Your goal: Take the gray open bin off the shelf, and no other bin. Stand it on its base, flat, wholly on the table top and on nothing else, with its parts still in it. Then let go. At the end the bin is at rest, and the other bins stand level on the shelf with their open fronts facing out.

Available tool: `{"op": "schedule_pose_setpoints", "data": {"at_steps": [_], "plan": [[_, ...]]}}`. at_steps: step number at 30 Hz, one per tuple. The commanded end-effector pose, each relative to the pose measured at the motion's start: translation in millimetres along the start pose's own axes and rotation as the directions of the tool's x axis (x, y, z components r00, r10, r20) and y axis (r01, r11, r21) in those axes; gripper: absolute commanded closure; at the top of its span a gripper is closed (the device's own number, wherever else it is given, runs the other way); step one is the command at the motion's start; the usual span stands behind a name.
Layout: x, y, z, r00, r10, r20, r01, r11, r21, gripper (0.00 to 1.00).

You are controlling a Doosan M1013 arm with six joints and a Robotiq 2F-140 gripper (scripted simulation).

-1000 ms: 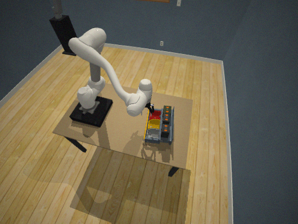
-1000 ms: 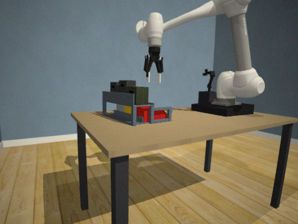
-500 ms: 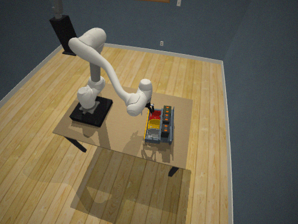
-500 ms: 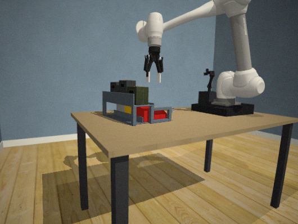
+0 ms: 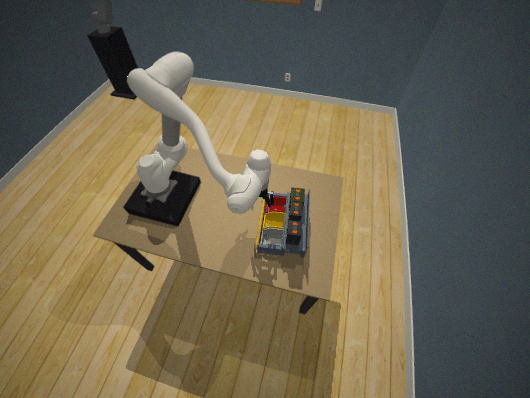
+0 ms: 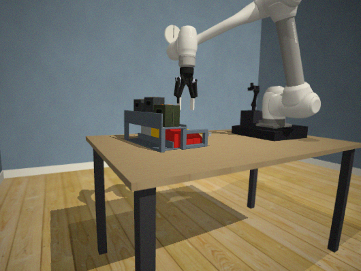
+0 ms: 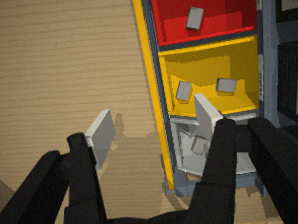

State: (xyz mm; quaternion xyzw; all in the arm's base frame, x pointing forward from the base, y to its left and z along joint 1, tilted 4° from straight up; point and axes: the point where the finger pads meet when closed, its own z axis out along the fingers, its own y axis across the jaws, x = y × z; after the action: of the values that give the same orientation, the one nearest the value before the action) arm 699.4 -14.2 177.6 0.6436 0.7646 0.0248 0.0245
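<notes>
- From where I stand, the shelf [image 5: 307, 220] [image 6: 143, 117] [image 7: 272, 85] sits on the counter [image 5: 220, 240] [image 6: 204, 160] [image 7: 65, 60], well apart from the arm's black base [image 5: 189, 200] [image 6: 289, 135].
- The gray bin [image 5: 273, 237] [image 7: 188, 159] is in the shelf, in the end place of its row, just beside the yellow bin [image 5: 274, 220] [image 7: 215, 70]; the red bin [image 5: 276, 204] [image 6: 173, 137] [image 7: 210, 30] is at the row's other end.
- Its long axis runs front to back, across the shelf's length; its open front seems to face the shelf's yellow strip [image 5: 260, 225] [image 7: 152, 85], on the arm's side.
- A small gray part [image 7: 199, 145] shows inside it.
- Dark boxes [image 5: 295, 230] [image 6: 154, 103] stand along the shelf's back half.
- The hand [image 5: 270, 197] [image 6: 186, 108] [image 7: 153, 114] hangs above the shelf's gray-bin end, pointing down, fingers parted, grasping nothing.

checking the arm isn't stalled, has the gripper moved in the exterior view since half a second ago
Yes: the gripper has come down, its fingertips now nearer the height of the shelf.
</notes>
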Motion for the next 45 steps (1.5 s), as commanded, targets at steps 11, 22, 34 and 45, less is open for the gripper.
{"op": "schedule_pose_setpoints", "data": {"at_steps": [11, 22, 34, 45], "plan": [[0.0, 0.0, 43.9, 1.0, 0.0, 0.0, 0.0, 1.0, 0.0, 0.43], [0.0, 0.0, 39.9, 1.0, 0.0, 0.0, 0.0, 1.0, 0.0, 0.43], [0.0, 0.0, 34.0, 1.0, 0.0, 0.0, 0.0, 1.0, 0.0, 0.43], [0.0, 0.0, 28.9, 1.0, 0.0, 0.0, 0.0, 1.0, 0.0, 0.43]]}}
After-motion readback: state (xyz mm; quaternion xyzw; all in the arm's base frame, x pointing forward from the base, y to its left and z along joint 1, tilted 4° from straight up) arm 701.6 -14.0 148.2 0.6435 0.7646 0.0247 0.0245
